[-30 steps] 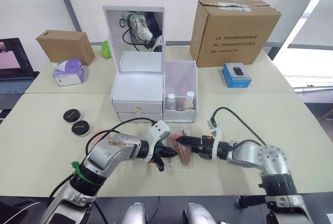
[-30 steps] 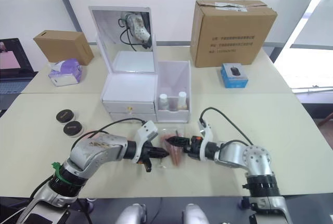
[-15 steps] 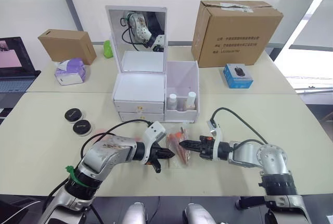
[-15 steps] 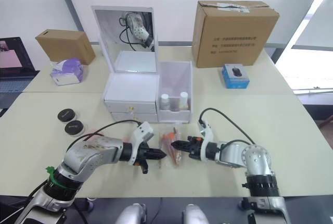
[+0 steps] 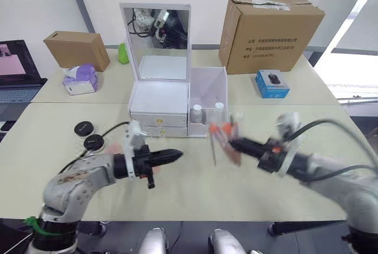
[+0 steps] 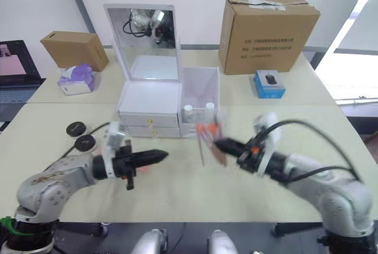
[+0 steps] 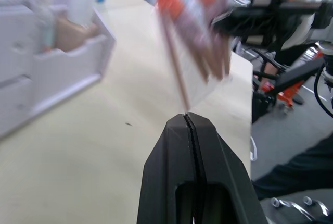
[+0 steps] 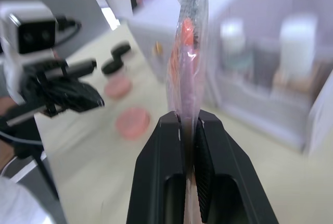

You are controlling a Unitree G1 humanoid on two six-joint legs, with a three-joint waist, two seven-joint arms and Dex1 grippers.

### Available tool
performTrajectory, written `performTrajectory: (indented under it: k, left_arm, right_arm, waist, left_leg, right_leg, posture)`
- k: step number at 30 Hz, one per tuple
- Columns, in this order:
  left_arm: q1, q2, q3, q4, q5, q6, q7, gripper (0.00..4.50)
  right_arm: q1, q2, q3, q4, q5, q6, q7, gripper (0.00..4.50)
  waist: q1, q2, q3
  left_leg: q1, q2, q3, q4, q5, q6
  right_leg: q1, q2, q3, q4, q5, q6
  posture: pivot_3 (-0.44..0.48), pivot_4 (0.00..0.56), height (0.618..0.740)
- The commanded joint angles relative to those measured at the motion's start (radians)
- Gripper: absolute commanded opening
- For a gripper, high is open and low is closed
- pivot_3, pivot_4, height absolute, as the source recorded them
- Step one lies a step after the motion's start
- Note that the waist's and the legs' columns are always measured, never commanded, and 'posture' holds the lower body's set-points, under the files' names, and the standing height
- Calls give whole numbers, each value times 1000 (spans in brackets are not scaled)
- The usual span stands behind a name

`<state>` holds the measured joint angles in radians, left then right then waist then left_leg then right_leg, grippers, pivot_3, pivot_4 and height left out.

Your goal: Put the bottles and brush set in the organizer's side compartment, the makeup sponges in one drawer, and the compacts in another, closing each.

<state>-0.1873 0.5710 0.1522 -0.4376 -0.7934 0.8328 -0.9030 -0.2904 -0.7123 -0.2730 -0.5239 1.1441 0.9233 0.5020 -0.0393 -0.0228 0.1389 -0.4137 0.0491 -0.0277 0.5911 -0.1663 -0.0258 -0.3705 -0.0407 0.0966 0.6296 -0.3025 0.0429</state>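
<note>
Above the near half of the table [image 5: 195, 198], the right gripper [image 5: 235, 144] is clenched on the brush set [image 5: 222, 142], a clear packet of orange-tipped brushes lifted clear of the surface. Motion blur smears the packet and the right arm, so individual brushes cannot be counted. The packet hangs just in front of the organizer [image 5: 177, 103], near its open side compartment [image 5: 208, 91]. Two bottles [image 5: 207, 113] stand in that compartment; only their white caps and upper bodies show above the front wall, and their labels cannot be read.

The left gripper [image 5: 175, 155] points right, well apart from the packet, with its two black fingers [image 7: 184, 148] pressed together and nothing between them. Its arm covers most of the pink makeup sponges [image 8: 126, 105], which lie on the table to its near left. Two black compacts [image 5: 88, 135] lie on the table left of the organizer, near the sponges. Both drawers [image 5: 158, 125] are shut beneath the raised mirror [image 5: 156, 44].

At the far right, a large cardboard box [image 5: 269, 32] carries printed lines too small to read. A blue box [image 5: 272, 83] picturing a computer mouse sits in front of it. At the far left stand a smaller cardboard box [image 5: 77, 50], a purple tissue pack [image 5: 80, 80] and a laptop [image 5: 18, 71] cut off by the frame edge.
</note>
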Motion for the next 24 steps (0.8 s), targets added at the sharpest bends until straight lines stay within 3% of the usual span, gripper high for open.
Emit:
performTrajectory:
  k: [1, 3, 6, 8, 14, 19, 24]
  left_arm:
    - [-4, 2, 47, 1, -82, -9, -23, 0]
    - [-4, -1, 57, 7, -108, -6, -14, 0]
    - [-9, -22, 79, 34, -116, -27, 26, 0]
    - [-3, -27, 92, 36, -119, -51, 25, 0]
    - [21, -35, 118, 15, -136, -83, 62, 0]
    - [42, -38, 134, -5, -148, -99, 103, 0]
    - [57, -27, 146, -19, -159, -104, 125, 0]
  right_arm:
    - [-161, -97, 71, 119, -231, -202, 192, 29]
    - [-251, -126, 167, 230, -399, -351, 304, 29]
    - [-413, -68, 272, 477, -629, -673, 422, 29]
    - [-526, -12, 311, 665, -707, -834, 511, 29]
    - [-823, 160, 324, 1272, -854, -1232, 631, 29]
    - [-951, 260, 281, 1599, -899, -1422, 648, 29]
    - [-978, 323, 230, 1738, -913, -1490, 646, 29]
  waist:
    - [0, 0, 0]
    - [4, 0, 0]
    - [1, -1, 1]
    - [-4, -1, 1]
    - [-7, 0, 2]
    - [-4, 0, 2]
    - [-5, 1, 2]
  left_leg:
    - [0, 0, 1, 0, 0, 0]
    - [0, 0, 2, 0, 0, 0]
    - [3, 0, 3, 0, 0, 0]
    - [3, 0, 4, 1, 0, 0]
    - [4, 0, 4, 0, 0, 0]
    - [6, 0, 4, 0, 0, 0]
    - [6, 0, 4, 0, 1, 0]
  right_leg:
    - [0, 0, 0, 0, 0, 0]
    - [-2, -1, 0, 0, 0, 0]
    - [1, -1, -1, -2, 0, 0]
    - [2, -1, 1, -1, 4, 6]
    - [2, 0, 1, 1, 9, -1]
    - [5, -1, 1, 1, 9, -2]
    - [6, -1, 0, 2, 9, -2]
  posture:
    - [0, 150, 740]
    - [0, 150, 740]
    - [0, 150, 740]
    - [0, 150, 740]
    - [0, 150, 740]
    - [0, 150, 740]
    - [0, 150, 740]
